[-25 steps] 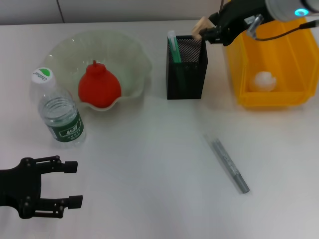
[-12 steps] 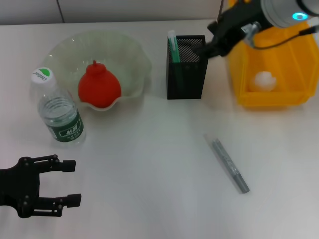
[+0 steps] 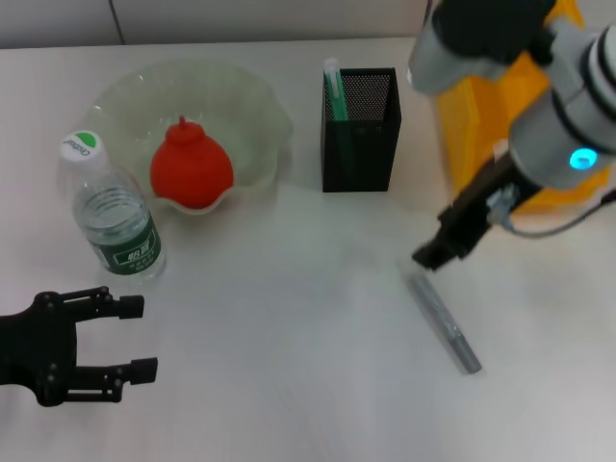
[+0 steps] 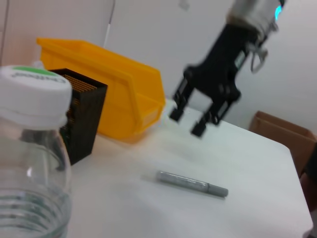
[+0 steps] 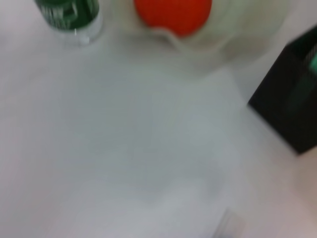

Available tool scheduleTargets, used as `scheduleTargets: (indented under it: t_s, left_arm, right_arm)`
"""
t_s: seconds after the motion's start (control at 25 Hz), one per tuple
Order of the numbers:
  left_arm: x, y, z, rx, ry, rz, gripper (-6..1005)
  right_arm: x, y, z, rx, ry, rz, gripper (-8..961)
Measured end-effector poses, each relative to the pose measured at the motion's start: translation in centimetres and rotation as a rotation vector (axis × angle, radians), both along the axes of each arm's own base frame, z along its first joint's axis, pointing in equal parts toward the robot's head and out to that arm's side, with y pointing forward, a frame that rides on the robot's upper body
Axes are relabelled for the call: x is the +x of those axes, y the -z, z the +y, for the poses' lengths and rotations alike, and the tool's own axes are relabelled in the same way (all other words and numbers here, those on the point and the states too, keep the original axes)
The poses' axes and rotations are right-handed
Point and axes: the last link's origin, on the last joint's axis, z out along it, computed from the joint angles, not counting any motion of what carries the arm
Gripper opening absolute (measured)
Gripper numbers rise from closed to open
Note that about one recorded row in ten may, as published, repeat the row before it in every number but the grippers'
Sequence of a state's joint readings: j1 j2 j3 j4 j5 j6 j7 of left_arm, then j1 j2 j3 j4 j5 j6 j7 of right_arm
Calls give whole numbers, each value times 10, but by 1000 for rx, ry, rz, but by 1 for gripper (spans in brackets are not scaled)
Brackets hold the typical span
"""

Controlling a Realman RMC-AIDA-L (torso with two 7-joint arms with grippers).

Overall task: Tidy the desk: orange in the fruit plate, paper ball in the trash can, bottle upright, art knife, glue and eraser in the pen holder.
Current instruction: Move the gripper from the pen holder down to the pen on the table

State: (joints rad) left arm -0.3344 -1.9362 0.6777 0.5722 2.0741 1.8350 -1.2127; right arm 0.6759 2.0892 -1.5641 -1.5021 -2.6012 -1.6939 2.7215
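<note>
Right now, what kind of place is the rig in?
Likely an office or lab desk set: a plain white table by a bare wall, a mesh pen holder, a yellow trash can, a cardboard box behind.

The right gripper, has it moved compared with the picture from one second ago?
Yes. The right gripper has left the top of the pen holder and come toward the robot, now open just above the far end of the art knife.
</note>
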Motion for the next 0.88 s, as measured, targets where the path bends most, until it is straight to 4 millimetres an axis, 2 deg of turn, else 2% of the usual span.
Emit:
scheduleTargets:
  t_s: [0.2,0.48,0.72,0.88]
  left_arm:
    - [0,0,0,-1,2,-1,846]
    - [0,0,-2,-4,-4,-5,846]
    - [-1,1,-3,-4,-7,-7,846]
    - [0,1,-3,-4,-7,-8,846]
  right_arm:
    - [24,26,-2,-24,45,-30,518]
    - [38,46,-2,-29,50,-50,482]
    - [43,52,-1,-33,63,-50,450]
    - [46,54,0,-31,71,-52,387]
